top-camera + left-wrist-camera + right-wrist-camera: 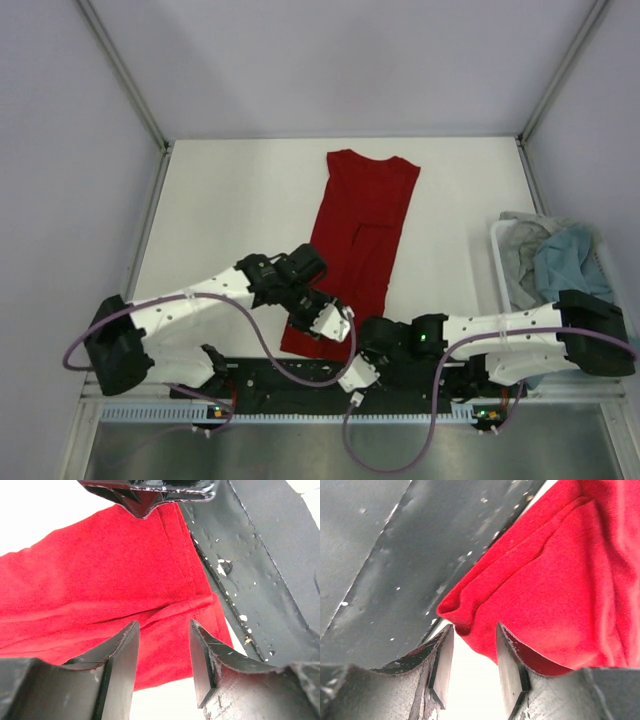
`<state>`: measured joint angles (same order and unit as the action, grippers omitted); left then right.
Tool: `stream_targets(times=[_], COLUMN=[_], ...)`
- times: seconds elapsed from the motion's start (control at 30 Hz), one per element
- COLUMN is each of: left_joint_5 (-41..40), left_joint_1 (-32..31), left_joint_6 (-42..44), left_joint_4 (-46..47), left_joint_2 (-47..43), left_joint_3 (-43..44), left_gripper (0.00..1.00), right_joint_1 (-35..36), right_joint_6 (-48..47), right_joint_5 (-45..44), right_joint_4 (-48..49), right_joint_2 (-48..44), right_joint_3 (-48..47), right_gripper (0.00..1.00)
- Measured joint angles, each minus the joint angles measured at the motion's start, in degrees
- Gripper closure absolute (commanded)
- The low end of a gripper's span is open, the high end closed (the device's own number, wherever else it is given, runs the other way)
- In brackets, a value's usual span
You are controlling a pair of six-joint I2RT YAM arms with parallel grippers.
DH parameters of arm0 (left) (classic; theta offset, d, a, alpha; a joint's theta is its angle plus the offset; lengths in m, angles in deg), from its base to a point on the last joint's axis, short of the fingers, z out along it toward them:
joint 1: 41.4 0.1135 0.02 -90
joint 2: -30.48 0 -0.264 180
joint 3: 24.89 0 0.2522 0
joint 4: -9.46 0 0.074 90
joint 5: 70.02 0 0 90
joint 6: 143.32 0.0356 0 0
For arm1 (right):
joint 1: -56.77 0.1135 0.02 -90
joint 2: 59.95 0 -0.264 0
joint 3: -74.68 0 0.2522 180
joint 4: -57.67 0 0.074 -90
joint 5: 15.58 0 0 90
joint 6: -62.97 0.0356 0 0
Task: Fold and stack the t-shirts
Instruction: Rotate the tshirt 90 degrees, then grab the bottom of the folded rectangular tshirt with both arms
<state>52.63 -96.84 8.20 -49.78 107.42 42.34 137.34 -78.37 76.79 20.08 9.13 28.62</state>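
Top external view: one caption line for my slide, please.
Left gripper and right gripper, both open, at near end of folded red t-shirt; grey t-shirt and teal t-shirt aside.

The top view looks steeply down from above the near edge over the whole white counter (pixel 230 210). Both wrist views sit very close (black fingers (pixel 120 665) in frame), sharing the deep red cloth t-shirt (pixel 100 590) at that near edge.

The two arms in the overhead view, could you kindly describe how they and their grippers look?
Both the left arm and the right arm have white links, black joints and a bulky black housing at the outer end. A mauve cable loops along each. A green light glows on the right arm. The left gripper and right gripper have black, scuffed, wedge-shaped fingers.
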Motion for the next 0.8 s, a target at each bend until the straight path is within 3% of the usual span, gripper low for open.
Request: stream_targets(times=[0.2,0.53,0.6,0.7,0.8], left_joint_5=[-2.75,-9.51,-11.06,-12.96,-13.68], left_joint_1=[2.45,5.46,5.46,5.49,5.46], left_joint_6=[2.93,9.51,10.14,10.67,10.75], left_joint_4=[-2.71,-4.26,-3.32,-2.05,-0.79], left_joint_2=[-9.99,-7.85,-5.62,-2.80,-1.68], left_joint_3=[-2.89,-13.49,-14.19,-15.08,-15.67], left_gripper=[0.50,0.47,0.47,0.49,0.57], right_joint_1=[1.46,1.51,1.51,1.51,1.81], right_joint_6=[0.17,0.04,0.26,0.70,1.44], right_joint_5=[0.31,-1.11,-1.36,-1.16,-0.22], right_joint_4=[-3.80,-2.60,-2.73,-2.91,-1.53], right_joint_2=[0.11,3.26,3.80,3.85,3.85], right_joint_3=[0.81,0.35,-0.04,-0.02,-0.04], right_gripper=[0.58,0.61,0.66,0.83,0.93])
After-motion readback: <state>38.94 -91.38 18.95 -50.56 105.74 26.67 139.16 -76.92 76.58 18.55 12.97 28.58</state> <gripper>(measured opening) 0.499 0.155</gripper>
